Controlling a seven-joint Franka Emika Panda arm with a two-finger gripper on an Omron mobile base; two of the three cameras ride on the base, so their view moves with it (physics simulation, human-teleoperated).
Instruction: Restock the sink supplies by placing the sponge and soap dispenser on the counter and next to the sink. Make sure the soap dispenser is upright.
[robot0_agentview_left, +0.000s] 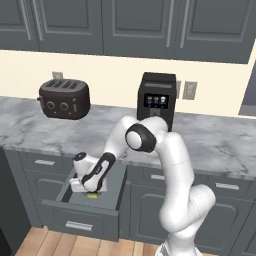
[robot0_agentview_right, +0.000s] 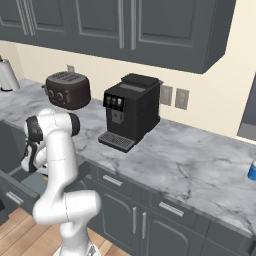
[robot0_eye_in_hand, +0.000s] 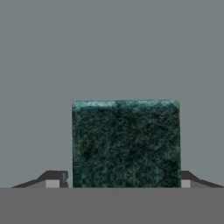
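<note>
The sponge (robot0_eye_in_hand: 126, 142) lies on the floor of an open drawer (robot0_agentview_left: 80, 214) under the counter (robot0_agentview_left: 215, 140), its dark green face toward the hand camera. From the left base view only a sliver of the sponge's yellow body (robot0_agentview_left: 92, 196) peeks out under the hand. My gripper (robot0_agentview_left: 91, 191) is down inside the drawer and open (robot0_eye_in_hand: 124, 181), one fingertip (robot0_eye_in_hand: 57, 179) on each side of the sponge and close to its edges. A blue body at the far right of the counter is the soap dispenser (robot0_agentview_right: 253, 170), cut off by the picture's edge. The sink is out of view.
A dark toaster (robot0_agentview_left: 65, 98) and a black coffee machine (robot0_agentview_left: 156, 100) stand on the counter against the wall. A paper towel roll (robot0_agentview_right: 5, 75) stands at the far left. Upper cabinets hang above. The drawer's walls close in around the hand.
</note>
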